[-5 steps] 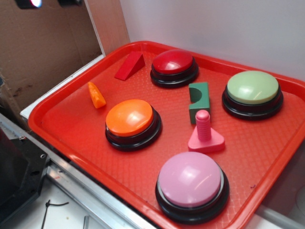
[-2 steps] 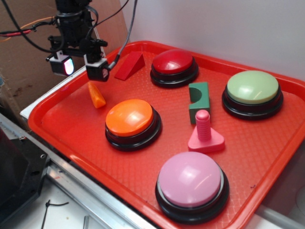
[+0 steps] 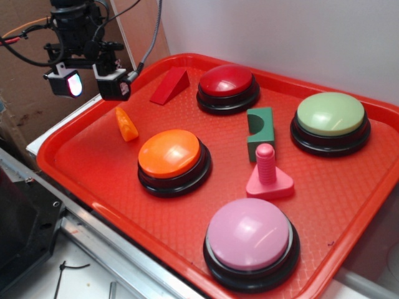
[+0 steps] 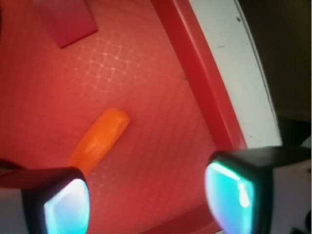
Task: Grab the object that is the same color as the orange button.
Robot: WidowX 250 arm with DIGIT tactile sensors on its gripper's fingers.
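Note:
The object, a small glossy orange crescent piece (image 3: 126, 124), lies near the left rim of the red tray (image 3: 93, 174). The orange button (image 3: 170, 154) with its black base sits to its right. My gripper (image 3: 89, 83) hangs open above the tray's left edge, up and left of the orange piece, with nothing between its fingers. In the wrist view the orange piece (image 4: 100, 139) lies ahead of the left finger (image 4: 63, 207), partly hidden by it, and my gripper (image 4: 148, 200) stands wide open over bare tray.
A red wedge block (image 3: 169, 86), red button (image 3: 227, 83), green block (image 3: 260, 132), green button (image 3: 330, 118), pink bolt (image 3: 268, 174) and pink button (image 3: 249, 240) share the tray. Cardboard (image 3: 37, 75) stands at left. The tray rim (image 4: 200, 73) and a white ledge (image 4: 234, 63) run on the right in the wrist view.
The gripper came into view at the upper left, then shifted a little left and up. The objects on the tray have not moved.

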